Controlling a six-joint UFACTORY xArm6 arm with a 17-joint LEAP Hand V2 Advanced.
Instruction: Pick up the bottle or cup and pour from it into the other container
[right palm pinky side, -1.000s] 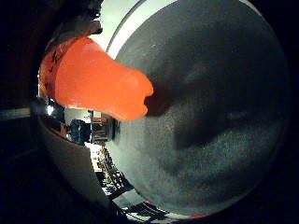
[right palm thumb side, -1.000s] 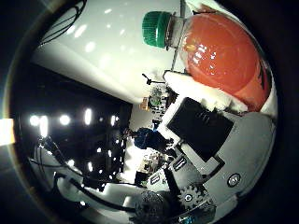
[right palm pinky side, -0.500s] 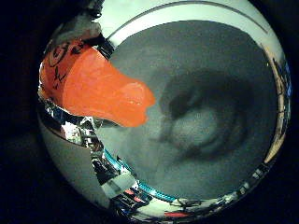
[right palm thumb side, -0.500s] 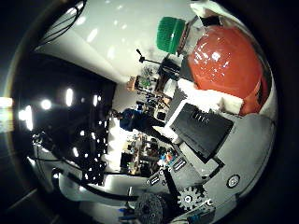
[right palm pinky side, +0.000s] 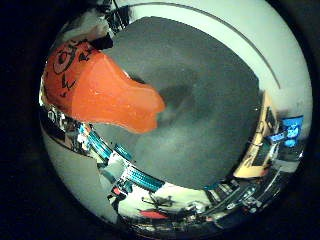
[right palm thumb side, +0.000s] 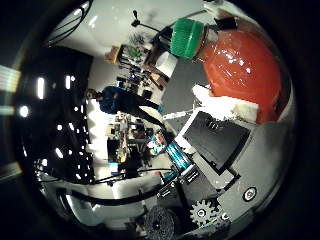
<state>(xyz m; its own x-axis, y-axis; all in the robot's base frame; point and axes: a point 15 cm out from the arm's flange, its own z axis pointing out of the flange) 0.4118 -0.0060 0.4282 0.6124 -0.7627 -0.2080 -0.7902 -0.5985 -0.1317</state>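
In the right thumb side palm view an orange-filled clear bottle (right palm thumb side: 240, 65) with a green cap (right palm thumb side: 186, 37) lies close against my right hand (right palm thumb side: 215, 135). The hand's white and black fingers (right palm thumb side: 212, 100) are curled against its side. In the right little finger side palm view the bottle's orange body (right palm pinky side: 100, 90) fills the space next to the palm. It hangs above a dark grey mat (right palm pinky side: 210, 100) and casts a faint shadow there.
The grey mat lies on a white tabletop (right palm pinky side: 270, 45). Cluttered shelves and benches (right palm pinky side: 150, 185) stand past the table's edge. A dark ceiling with lights (right palm thumb side: 40, 95) shows in the right thumb side palm view.
Both views have swung round and the grey mat looks farther off, so the hand has moved and turned. The bottle has stayed in the same place against the palm.
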